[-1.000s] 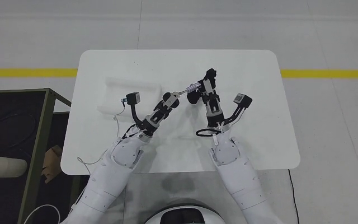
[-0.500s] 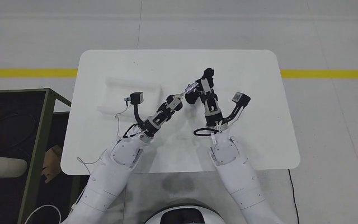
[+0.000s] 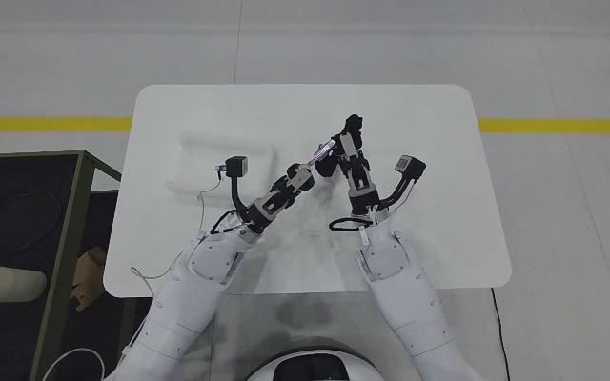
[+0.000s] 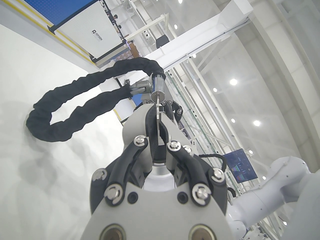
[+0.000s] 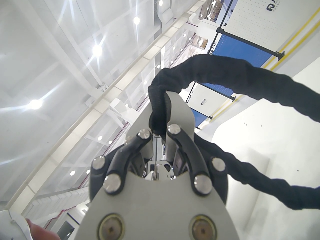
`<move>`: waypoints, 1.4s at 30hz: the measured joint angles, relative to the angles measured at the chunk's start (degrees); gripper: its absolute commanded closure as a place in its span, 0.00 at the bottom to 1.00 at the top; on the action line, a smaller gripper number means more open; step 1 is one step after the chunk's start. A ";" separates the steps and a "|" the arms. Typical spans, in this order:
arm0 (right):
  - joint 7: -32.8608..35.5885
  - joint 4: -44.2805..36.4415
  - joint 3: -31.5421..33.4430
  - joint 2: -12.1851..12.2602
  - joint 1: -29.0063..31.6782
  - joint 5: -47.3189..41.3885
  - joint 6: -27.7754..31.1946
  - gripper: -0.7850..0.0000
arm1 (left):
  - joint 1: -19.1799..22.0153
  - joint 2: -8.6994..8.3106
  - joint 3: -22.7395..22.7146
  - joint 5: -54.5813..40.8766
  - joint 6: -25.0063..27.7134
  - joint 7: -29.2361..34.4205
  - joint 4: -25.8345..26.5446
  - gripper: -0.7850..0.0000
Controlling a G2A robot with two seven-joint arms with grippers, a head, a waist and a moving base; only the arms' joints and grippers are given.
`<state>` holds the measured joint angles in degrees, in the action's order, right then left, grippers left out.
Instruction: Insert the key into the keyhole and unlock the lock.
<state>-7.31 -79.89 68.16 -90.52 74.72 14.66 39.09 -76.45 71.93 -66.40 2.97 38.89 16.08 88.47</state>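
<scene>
A white bench (image 3: 448,219) stands on a pale grey floor (image 3: 95,57) crossed by a yellow line (image 3: 57,123). A dark metal rack (image 3: 38,210) sits beside it. Overhead, round lamps (image 4: 233,81) shine among white beams (image 4: 200,38). Blue-and-white panels (image 5: 255,13) line the hall.

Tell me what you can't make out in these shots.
- Head of the key: left wrist view, buried inside the left tool.
- How deep the key sits in the lock cylinder: too small in the top view.
- The lock cylinder in the right wrist view: hidden behind the right tool and the black sleeve.
</scene>
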 measured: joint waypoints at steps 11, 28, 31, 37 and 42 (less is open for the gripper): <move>0.60 -3.16 0.68 0.26 1.98 0.26 -2.38 1.00 | -2.95 0.52 -2.84 29.36 1.95 -16.96 5.21 1.00; -0.94 -3.26 0.72 0.42 2.18 3.38 -2.99 1.00 | -1.25 1.69 1.13 80.32 -14.76 -54.39 -0.21 1.00; -1.17 -3.29 0.80 0.46 2.25 3.80 -3.20 1.00 | -0.65 1.78 1.70 85.58 -18.79 -58.34 -1.36 1.00; -1.53 -3.24 1.18 0.56 2.27 4.95 -3.55 1.00 | 0.52 1.85 2.55 95.73 -26.91 -63.22 -3.18 1.00; -2.06 -3.04 1.79 0.69 2.32 6.37 -4.59 1.00 | 1.08 2.28 3.63 97.11 -28.70 -64.50 -5.38 1.00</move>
<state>-9.37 -82.92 69.95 -89.83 77.04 21.03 34.50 -75.37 74.21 -62.77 100.08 10.19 -48.42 83.09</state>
